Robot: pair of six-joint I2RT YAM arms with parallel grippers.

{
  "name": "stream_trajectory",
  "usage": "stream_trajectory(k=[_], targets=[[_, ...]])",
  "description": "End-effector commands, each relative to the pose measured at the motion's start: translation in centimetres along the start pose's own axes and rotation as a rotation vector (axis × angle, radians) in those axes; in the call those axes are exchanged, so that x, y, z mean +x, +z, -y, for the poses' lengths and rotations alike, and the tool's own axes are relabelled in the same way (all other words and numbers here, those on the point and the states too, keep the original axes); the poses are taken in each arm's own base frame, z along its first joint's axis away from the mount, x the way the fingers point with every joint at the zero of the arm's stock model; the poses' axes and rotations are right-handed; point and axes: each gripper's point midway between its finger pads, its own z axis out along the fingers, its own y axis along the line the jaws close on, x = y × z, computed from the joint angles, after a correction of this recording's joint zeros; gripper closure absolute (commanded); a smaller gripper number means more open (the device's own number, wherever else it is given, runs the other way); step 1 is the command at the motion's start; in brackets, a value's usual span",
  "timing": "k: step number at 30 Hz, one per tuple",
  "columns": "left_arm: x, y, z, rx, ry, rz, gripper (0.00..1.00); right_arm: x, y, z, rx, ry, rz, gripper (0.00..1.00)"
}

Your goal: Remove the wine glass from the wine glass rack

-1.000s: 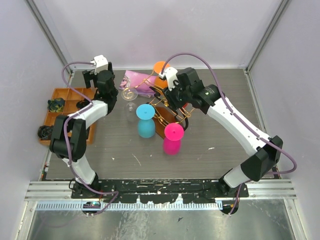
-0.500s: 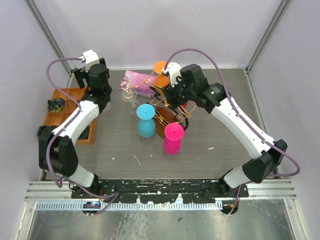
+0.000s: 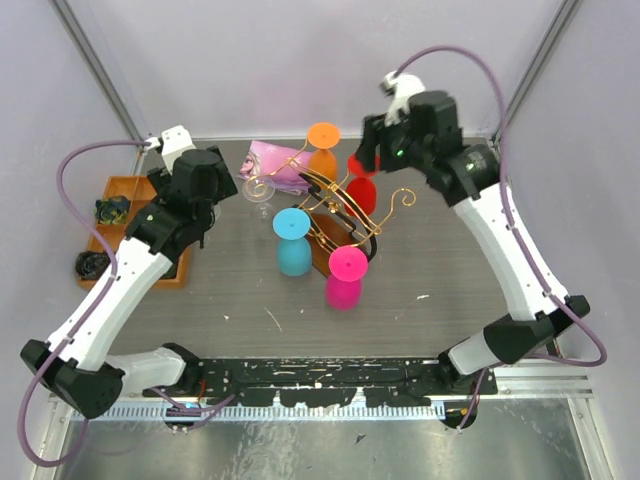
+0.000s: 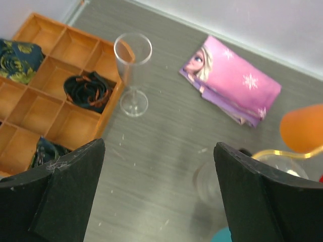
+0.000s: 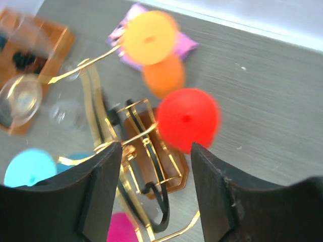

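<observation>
Grey table [image 3: 450, 270] — wine glass rack [image 5: 176, 176] blurred, clear wine glass [image 4: 208, 180] faint.

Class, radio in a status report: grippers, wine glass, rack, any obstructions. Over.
Left gripper open, empty, clear of the flute standing on the table. Right gripper open, empty, over the wine glass rack. Coloured glasses hang on it. No obstruction seen.

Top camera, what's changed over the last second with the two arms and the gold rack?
The right gripper pulled off the wine glass rack and rose toward the back right corner, with its jaws open and empty. The left gripper, also open and empty, lifted and moved toward the front. The rack, the blue glass, the pink glass and the orange glass stayed put.
</observation>
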Motion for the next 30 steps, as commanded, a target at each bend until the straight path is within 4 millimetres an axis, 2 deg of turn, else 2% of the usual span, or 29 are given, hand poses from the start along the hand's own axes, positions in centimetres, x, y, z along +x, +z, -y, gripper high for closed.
stream_trajectory(k=[1,3,5,10,20,23,28,30], targets=[[2.1,-3.4,-1.0,0.034,0.006,-0.126,0.05,-0.3,1.1,6.2,0.069,0.434,-0.027,0.45],[2.9,-4.6,-1.5,0.056,-0.007,-0.155,0.04,0.4,1.5,8.1,0.067,0.525,-0.036,0.47],[3.3,-5.5,-1.7,0.089,-0.026,-0.165,0.00,0.7,2.1,8.8,0.034,0.572,-0.041,0.46],[3.8,-6.5,-2.8,0.097,-0.046,-0.178,0.01,1.8,3.9,8.4,-0.089,0.655,-0.073,0.44],[5.2,-6.9,-3.3,0.092,-0.049,-0.221,0.01,4.3,6.3,7.0,-0.228,0.740,-0.120,0.45],[5.3,-7.0,-3.3,0.099,-0.058,-0.221,0.01,4.1,6.5,6.7,-0.263,0.743,-0.112,0.61],[5.5,-7.0,-3.2,0.105,-0.059,-0.227,0.01,3.2,6.0,6.1,-0.309,0.745,-0.086,0.97],[5.5,-7.1,-3.2,0.109,-0.061,-0.227,0.01,3.0,5.5,5.9,-0.317,0.750,-0.081,0.99]])
